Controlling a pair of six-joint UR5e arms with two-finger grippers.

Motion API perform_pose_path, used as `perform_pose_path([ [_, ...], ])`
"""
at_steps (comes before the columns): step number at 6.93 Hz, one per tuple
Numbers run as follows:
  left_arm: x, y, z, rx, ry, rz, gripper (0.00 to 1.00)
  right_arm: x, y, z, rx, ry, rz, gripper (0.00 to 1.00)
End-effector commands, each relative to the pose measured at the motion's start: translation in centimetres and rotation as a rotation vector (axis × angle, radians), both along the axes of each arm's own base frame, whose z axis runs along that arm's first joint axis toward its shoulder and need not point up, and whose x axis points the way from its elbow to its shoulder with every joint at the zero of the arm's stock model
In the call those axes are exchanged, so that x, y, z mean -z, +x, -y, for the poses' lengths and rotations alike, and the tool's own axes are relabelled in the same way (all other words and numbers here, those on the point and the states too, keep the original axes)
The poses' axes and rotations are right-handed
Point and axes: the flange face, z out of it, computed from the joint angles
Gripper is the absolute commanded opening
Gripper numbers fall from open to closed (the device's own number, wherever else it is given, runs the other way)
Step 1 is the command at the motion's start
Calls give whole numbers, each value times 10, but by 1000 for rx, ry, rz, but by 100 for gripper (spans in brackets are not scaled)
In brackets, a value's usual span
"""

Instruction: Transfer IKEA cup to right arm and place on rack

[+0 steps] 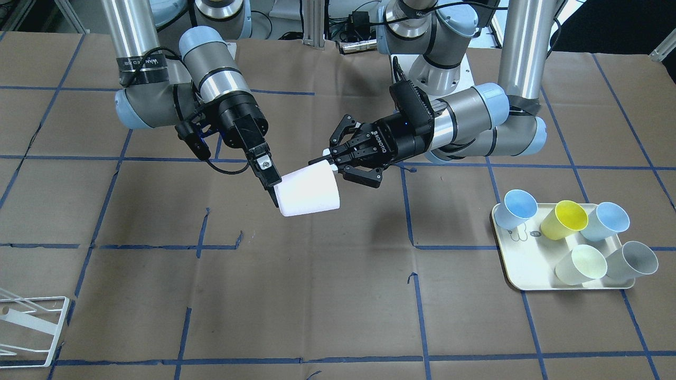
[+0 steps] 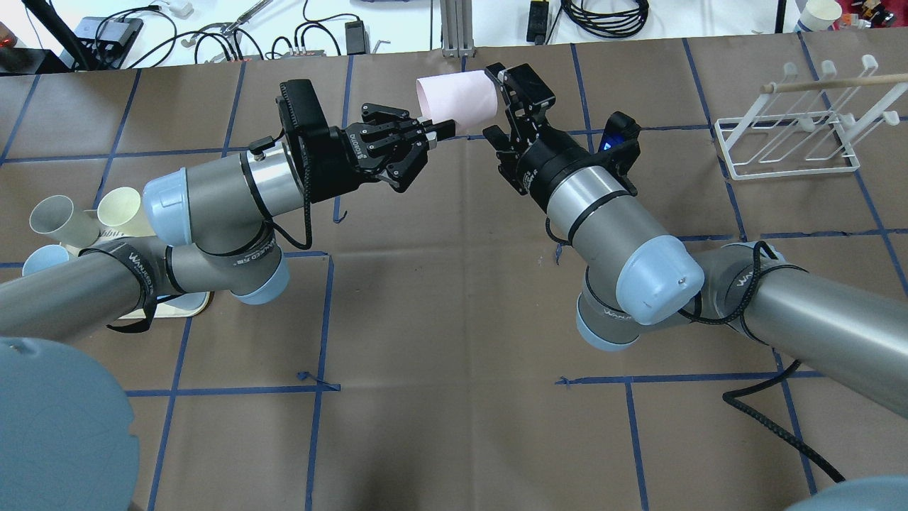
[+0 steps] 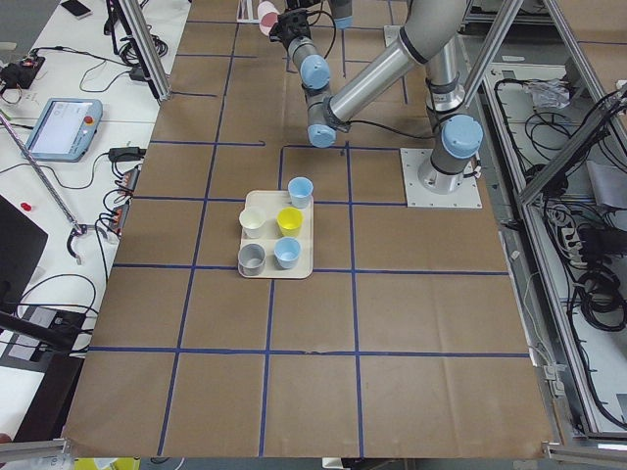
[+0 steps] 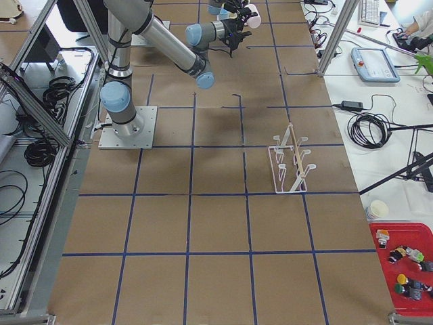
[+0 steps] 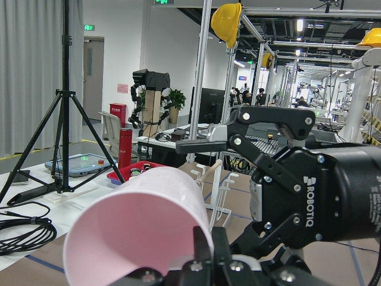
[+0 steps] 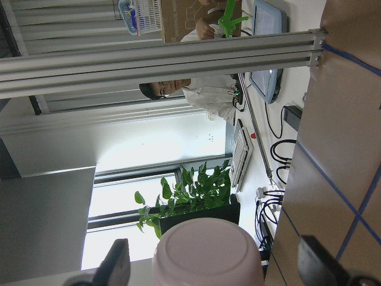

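The pale pink IKEA cup (image 2: 457,99) hangs on its side in the air between the two arms. My left gripper (image 2: 443,130) is shut on the cup's rim, one finger inside the mouth, as the left wrist view (image 5: 143,226) shows. My right gripper (image 2: 493,103) is open, its jaws astride the cup's base. In the right wrist view the base (image 6: 208,250) sits between the two spread fingers (image 6: 116,265) with a gap on each side. The white wire rack (image 2: 780,142) stands on the table beyond the right arm, also at the front-facing view's lower left (image 1: 31,327).
A cream tray (image 1: 528,264) with several coloured cups lies on the table on my left arm's side. Brown paper with blue tape lines covers the table. Cables and devices lie along the far edge (image 2: 213,35). A person (image 6: 196,95) sits off the table.
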Motion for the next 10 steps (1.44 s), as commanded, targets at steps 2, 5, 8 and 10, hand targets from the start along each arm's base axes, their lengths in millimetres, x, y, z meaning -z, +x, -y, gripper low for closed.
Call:
perform_pose_path([
  [2, -1, 0, 0, -1, 7, -5, 3, 1, 11, 9, -18, -9, 1, 100],
  [5, -1, -1, 1, 0, 7, -5, 3, -3, 13, 14, -25, -22, 4, 100],
  [8, 0, -1, 1, 0, 8, -5, 3, -5, 22, 12, -47, -29, 7, 100],
  [10, 0, -1, 1, 0, 8, -5, 3, -3, 21, 14, -36, -24, 4, 100],
])
